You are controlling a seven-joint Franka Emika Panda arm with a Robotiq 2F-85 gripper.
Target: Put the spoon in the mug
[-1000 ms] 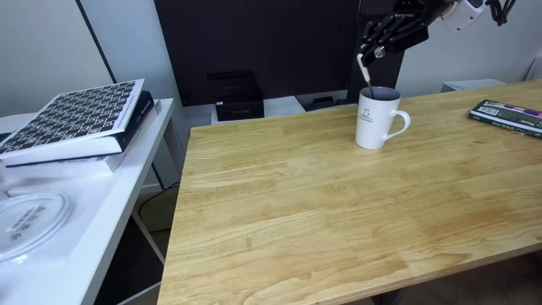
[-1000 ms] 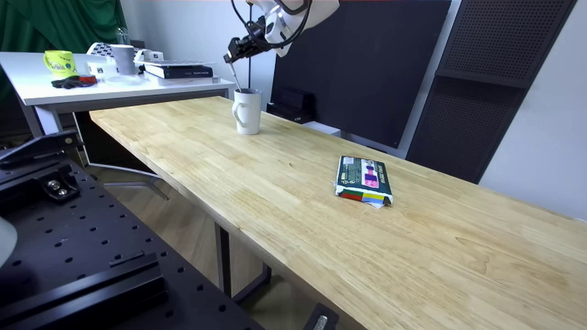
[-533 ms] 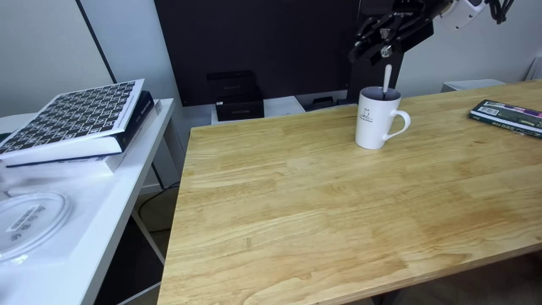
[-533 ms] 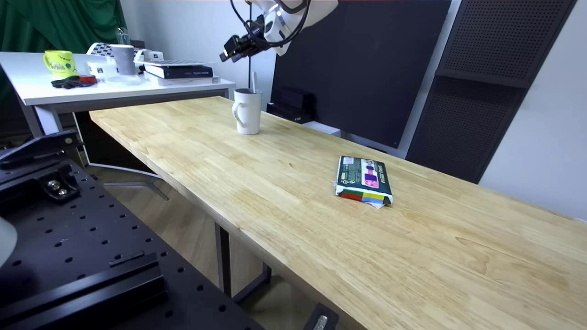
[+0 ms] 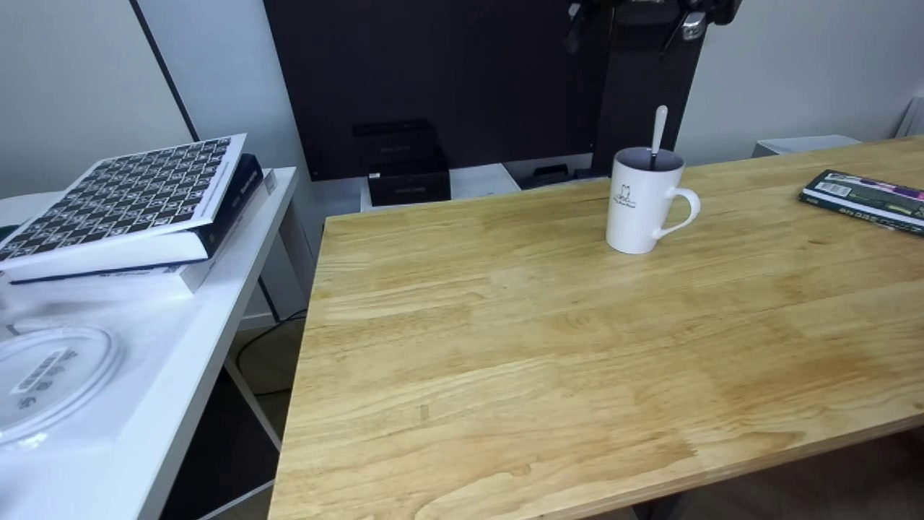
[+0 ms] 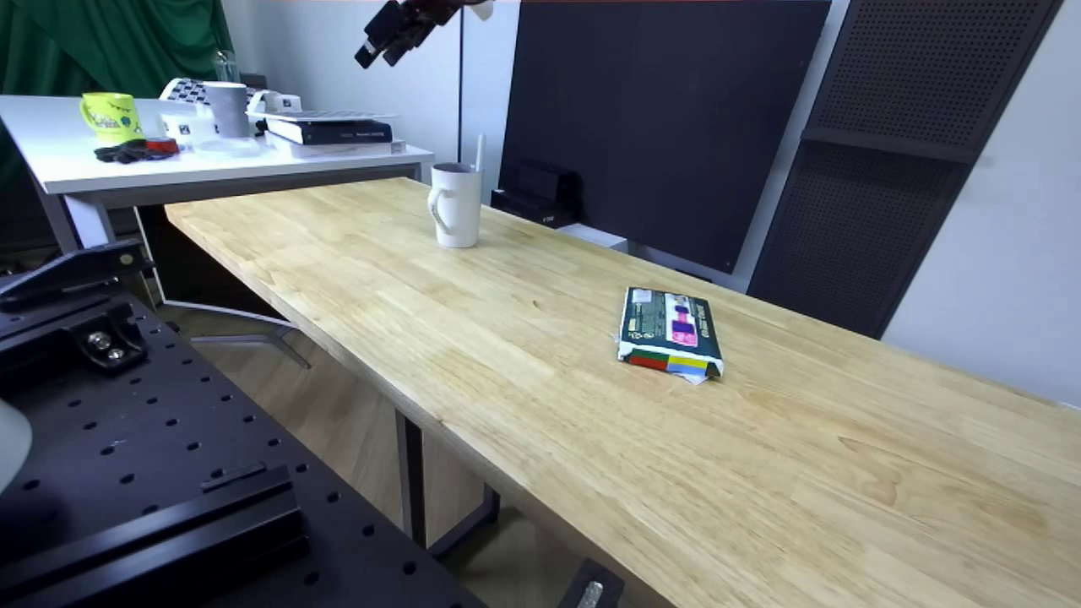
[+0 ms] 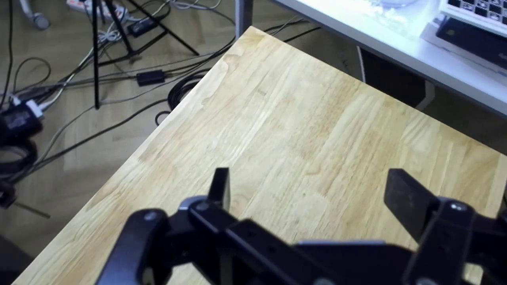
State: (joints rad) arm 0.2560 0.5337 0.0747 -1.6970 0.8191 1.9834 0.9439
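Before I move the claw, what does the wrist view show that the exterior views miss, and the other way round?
Only the wrist view: tripod-like black legs and what looks like a power strip.
Only the exterior views: the white mug with the spoon in it, and the dark green packet.
Both: the claw, open in the wrist view; the wooden table; the white desk with the checkered book.

Spoon [image 5: 658,131] in mug [image 5: 634,209], on table [image 5: 505,347]

We can read no words: just tiny print [image 5: 625,203] under a logo [image 5: 624,192] on the mug [image 5: 642,206], 1 barcode label [image 5: 40,372] each on the round thing [image 5: 76,384] and pack [image 6: 670,325], blurred lettering [image 6: 369,133] on the black book [image 6: 329,133] and yellow cup [image 6: 111,116].
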